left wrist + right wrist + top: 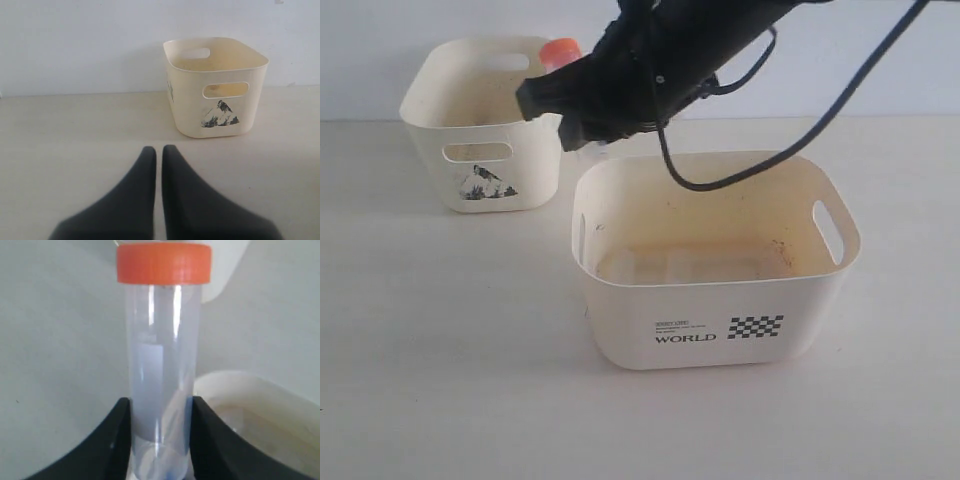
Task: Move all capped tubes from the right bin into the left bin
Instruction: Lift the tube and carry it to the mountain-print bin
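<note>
1. The right bin (620, 320) is closest to the exterior camera. It is a cream tub on the pale desk (440, 400), with black "WORLD" lettering and a checkered patch on its near wall, oval handle cut-outs and brown stains across its floor.
2. The capped tube (560, 50) is in the air above and just past the far left corner of the right bin, higher than that bin's rim.
3. Its long axis is well off upright. The orange-red cap is on top and leans away from the right bin, and the clear lower end pokes out below the claw.
4. In the right wrist view the tube (161, 340) runs straight out between the fingers with the cap at the far end. Its wall is clear and looks milky, with a paler whitish patch partway along and a rounded base.
5. The right claw (161, 402) is clamped on the tube's lower part, one black finger pressed to each side.
6. A black cable (800, 130) loops from that arm over the far rim of the right bin.
7. The left bin (430, 130) is smaller and has a dark mountain picture on its side. It stands behind and to the left of the right bin, not touching it.
8. The left claw (159, 150) is well above the desk with its fingers almost together, only a thin slit between them, and it holds nothing.
</note>
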You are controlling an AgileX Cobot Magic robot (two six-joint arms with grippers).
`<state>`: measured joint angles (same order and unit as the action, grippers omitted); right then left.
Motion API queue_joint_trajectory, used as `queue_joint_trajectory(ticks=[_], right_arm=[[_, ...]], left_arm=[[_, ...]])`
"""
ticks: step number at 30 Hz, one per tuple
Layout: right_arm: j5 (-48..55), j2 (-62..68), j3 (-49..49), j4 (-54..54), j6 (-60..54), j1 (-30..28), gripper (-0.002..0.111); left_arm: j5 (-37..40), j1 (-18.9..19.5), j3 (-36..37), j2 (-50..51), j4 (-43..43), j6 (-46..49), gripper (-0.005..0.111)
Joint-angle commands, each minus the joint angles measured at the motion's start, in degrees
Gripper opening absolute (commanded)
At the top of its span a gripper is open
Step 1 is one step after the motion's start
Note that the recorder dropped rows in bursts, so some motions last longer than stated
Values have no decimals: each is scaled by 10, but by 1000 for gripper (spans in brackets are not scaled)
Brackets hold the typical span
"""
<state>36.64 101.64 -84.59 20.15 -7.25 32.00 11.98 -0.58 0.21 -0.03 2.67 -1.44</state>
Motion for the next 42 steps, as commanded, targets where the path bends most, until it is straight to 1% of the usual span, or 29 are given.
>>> queue_joint_trajectory(ticks=[1, 4, 9, 16, 21, 24, 31, 33, 34, 35, 38, 39, 40, 41, 42], right_arm=[[-38, 52, -50, 89, -134, 6, 0], [-58, 102, -110, 93, -149, 10, 0], [-52, 188, -216, 95, -163, 20, 0], [-116, 269, -319, 96, -162, 29, 0], [-178, 310, -359, 96, -141, 37, 0], [-221, 325, -363, 95, -139, 45, 0], [-232, 346, -363, 94, -123, 45, 1], [-238, 352, -365, 92, -124, 45, 10], [-238, 355, -367, 91, -124, 45, 18], [-238, 356, -368, 93, -122, 45, 28], [-248, 361, -368, 93, -90, 45, 63], [-253, 361, -368, 93, -79, 45, 69], [-258, 361, -368, 93, -70, 45, 70], [-262, 361, -368, 93, -63, 45, 68], [-265, 361, -368, 93, -59, 45, 64]], left_arm=[[0, 0, -2, 0, 1, -5, 4], [0, 0, -2, 0, 1, -5, 4], [0, 0, -2, 0, 1, -5, 4], [0, 0, -2, 0, 1, -5, 4], [0, 0, -2, 0, 1, -5, 4], [0, 0, -2, 0, 1, -5, 4], [0, 0, -2, 0, 1, -5, 4], [0, 0, -2, 0, 1, -5, 4], [0, 0, -2, 0, 1, -5, 4], [0, 0, -2, 0, 1, -5, 4], [0, 0, -2, 0, 1, -5, 4], [0, 0, -2, 0, 1, -5, 4], [0, 0, -2, 0, 1, -5, 4], [0, 0, -2, 0, 1, -5, 4], [0, 0, -2, 0, 1, -5, 4]])
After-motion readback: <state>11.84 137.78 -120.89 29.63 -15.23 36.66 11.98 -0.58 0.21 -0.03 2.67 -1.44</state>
